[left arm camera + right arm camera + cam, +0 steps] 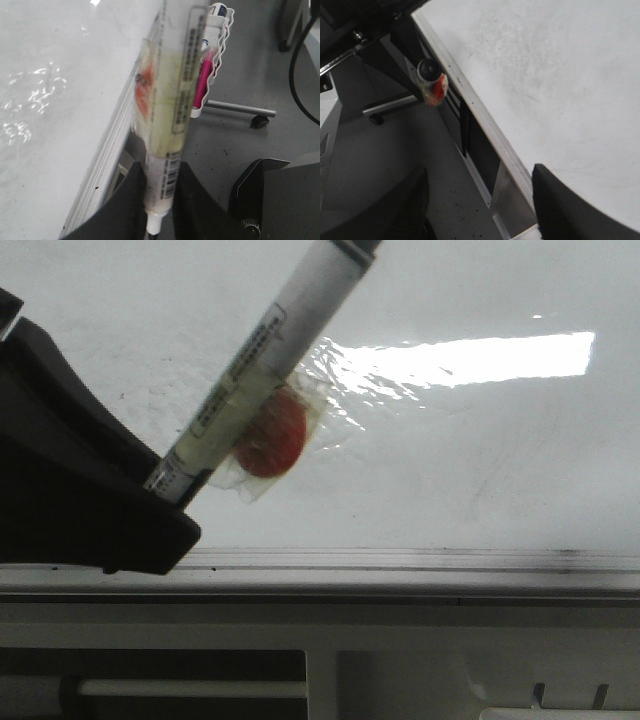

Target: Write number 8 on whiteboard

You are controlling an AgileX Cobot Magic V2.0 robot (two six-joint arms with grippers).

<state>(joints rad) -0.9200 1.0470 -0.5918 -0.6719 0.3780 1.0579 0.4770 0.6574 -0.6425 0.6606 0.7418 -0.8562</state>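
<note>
Front view: one marker (262, 362), a red disc (272, 437) taped to its barrel, slants over the one whiteboard (480, 460); the left tool (150, 502) is clenched on its lower end. No 8 shows on the board here.

Left wrist: same single marker, fingers (125, 210) pinching it beside the board's edge rail (107, 165).

Right wrist: the right tool (480, 210) hangs spread and bare over the board's corner.

Place: a robot lab or test room.
Floor: grey speckled floor (380, 165), like in a workshop.
Furniture: large whiteboard (480, 460) with metal edge rail (400, 562).
Equipment: black cable (300, 70) and a wheeled metal stand leg (240, 108).
</note>
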